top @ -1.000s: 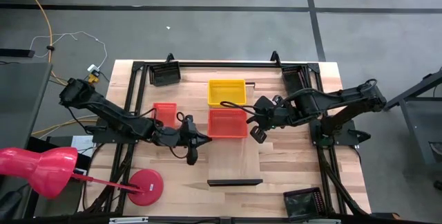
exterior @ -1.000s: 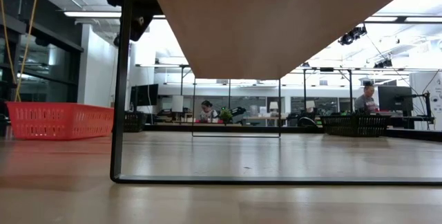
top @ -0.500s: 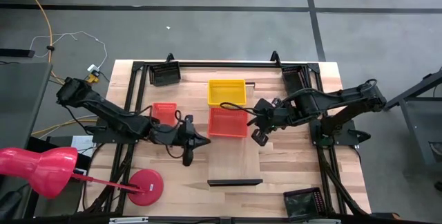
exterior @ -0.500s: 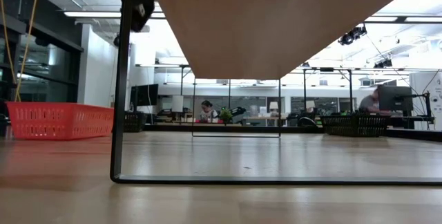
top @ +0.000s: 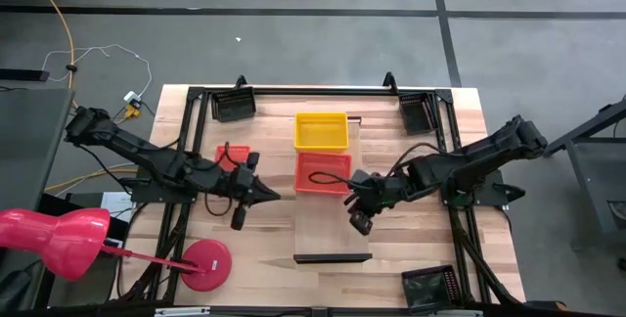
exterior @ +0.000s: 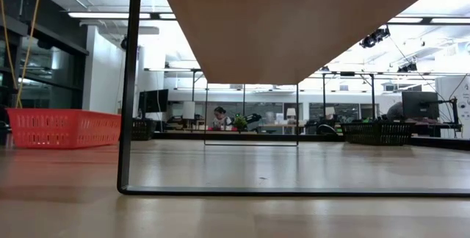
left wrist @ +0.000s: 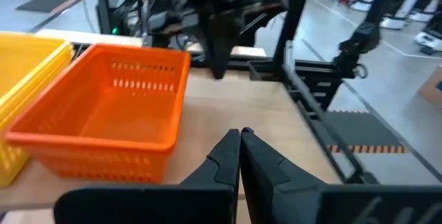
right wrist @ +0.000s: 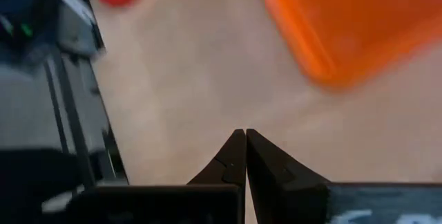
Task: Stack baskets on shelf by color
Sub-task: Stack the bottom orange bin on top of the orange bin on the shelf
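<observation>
Both arms are sitting between picks: the left end effector [left wrist: 239, 135] and right end effector [right wrist: 245, 135], pinched closed and empty, are flanking the red-orange basket [top: 323, 173] on the shelf [top: 333, 221]. Next is probably grasping another basket.

The wooden tabletop [top: 411, 263] carries the light-wood shelf [top: 333, 217] at its middle, and two baskets sit on that board — a yellow basket [top: 322, 130] at its far end, a red-orange basket [top: 323, 172] just in front of it. Left of the shelf lies a smaller red basket [top: 233, 157]. Black baskets [top: 233, 108] [top: 428, 289] sit toward the corners — and a round pink lamp base [top: 205, 263] stands left of the shelf's dark lip [top: 333, 257].
</observation>
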Robot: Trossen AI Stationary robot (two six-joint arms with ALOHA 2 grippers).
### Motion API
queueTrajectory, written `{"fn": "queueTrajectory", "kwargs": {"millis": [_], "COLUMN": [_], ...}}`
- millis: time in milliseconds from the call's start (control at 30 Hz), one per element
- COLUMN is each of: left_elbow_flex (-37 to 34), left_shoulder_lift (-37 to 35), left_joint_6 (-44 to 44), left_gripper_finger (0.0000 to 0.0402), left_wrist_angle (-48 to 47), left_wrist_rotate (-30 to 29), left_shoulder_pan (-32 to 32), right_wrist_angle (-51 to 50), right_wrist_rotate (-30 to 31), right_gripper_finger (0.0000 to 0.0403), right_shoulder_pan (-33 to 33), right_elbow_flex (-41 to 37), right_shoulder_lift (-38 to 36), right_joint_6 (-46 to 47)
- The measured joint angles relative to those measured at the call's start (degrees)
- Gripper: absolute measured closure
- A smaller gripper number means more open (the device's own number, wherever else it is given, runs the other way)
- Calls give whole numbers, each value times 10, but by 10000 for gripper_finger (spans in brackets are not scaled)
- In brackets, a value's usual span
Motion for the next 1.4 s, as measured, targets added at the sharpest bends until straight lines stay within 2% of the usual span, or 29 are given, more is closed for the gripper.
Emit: {"fn": "queueTrajectory", "kwargs": {"millis": [167, 433, 767, 933, 1133, 1267, 1400], "left_elbow_flex": [0, 0, 0, 0, -1, -1, -1], "left_shoulder_lift": [-27, -51, -73, -74, -4, 54, 94], "left_joint_6": [10, 10, 10, -5, -36, -66, -80], "left_gripper_finger": [401, 401, 401, 401, 401, 401, 401], "left_wrist_angle": [-24, -60, -82, -117, -123, -116, -81], "left_wrist_rotate": [7, 7, 3, -41, -28, -76, -98], "left_shoulder_pan": [0, 0, 0, 1, 24, 47, 77], "right_wrist_angle": [19, 17, -7, -24, -55, -76, -86], "right_wrist_rotate": [78, 103, 75, 49, 48, 49, 48], "right_gripper_finger": [403, 403, 403, 403, 403, 403, 403], "right_shoulder_pan": [-3, -29, -40, -40, -39, -39, -39], "right_elbow_flex": [-7, -7, -4, 5, 20, 26, 26], "right_shoulder_lift": [0, 0, -2, -6, -6, -6, -6], "right_joint_6": [-4, -41, -48, -49, -49, -49, -48]}}
